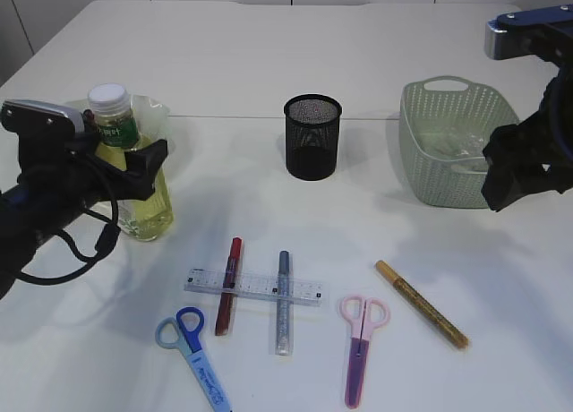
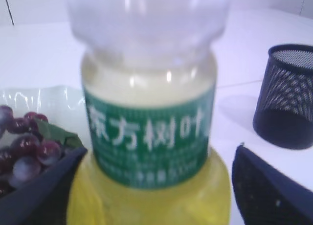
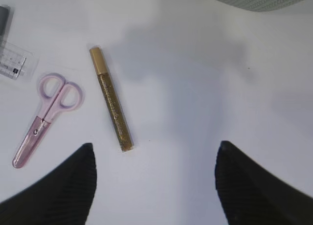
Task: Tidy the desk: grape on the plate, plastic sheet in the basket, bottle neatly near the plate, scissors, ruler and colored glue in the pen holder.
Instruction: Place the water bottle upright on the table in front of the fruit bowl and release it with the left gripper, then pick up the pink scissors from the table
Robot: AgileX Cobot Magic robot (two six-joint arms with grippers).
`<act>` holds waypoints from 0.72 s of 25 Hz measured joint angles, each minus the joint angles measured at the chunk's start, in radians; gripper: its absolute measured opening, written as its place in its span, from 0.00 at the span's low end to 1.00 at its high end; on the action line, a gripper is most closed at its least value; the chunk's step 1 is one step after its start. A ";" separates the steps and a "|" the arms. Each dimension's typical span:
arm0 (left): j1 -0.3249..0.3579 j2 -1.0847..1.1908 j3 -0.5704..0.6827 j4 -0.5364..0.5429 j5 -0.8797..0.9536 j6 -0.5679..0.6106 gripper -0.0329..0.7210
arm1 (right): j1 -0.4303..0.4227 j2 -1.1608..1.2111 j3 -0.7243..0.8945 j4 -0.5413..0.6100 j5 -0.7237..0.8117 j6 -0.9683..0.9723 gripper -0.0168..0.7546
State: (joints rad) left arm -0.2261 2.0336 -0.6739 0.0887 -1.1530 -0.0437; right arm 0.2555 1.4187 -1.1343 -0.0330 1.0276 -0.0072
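Note:
A bottle of yellow liquid with a green label stands upright beside the clear plate. Grapes lie on that plate. My left gripper is open around the bottle's shoulder, its right finger clear of it. On the front of the table lie a ruler across a red glue pen and a silver one, a gold glue pen, blue scissors and pink scissors. My right gripper hangs open and empty above the table to the right of the gold pen.
A black mesh pen holder stands at the middle back. The pale green basket sits at the right, with a clear plastic sheet inside. My right arm is in front of the basket's right side.

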 joint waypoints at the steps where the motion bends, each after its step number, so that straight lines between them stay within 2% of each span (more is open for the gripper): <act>1: 0.000 -0.025 0.003 0.003 0.002 0.000 0.93 | 0.000 0.000 0.000 0.000 0.002 0.000 0.78; 12: 0.000 -0.331 0.010 0.012 0.027 0.000 0.90 | 0.000 0.000 0.000 0.000 0.015 0.000 0.78; 14: 0.000 -0.391 0.012 0.014 0.075 0.000 0.86 | 0.000 0.000 0.000 0.000 0.028 0.000 0.78; 18: 0.000 -0.523 0.017 0.014 0.254 0.000 0.68 | 0.000 0.000 0.000 0.000 0.040 0.000 0.78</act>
State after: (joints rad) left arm -0.2261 1.5103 -0.6569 0.1026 -0.8991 -0.0437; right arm 0.2555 1.4187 -1.1343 -0.0330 1.0674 -0.0072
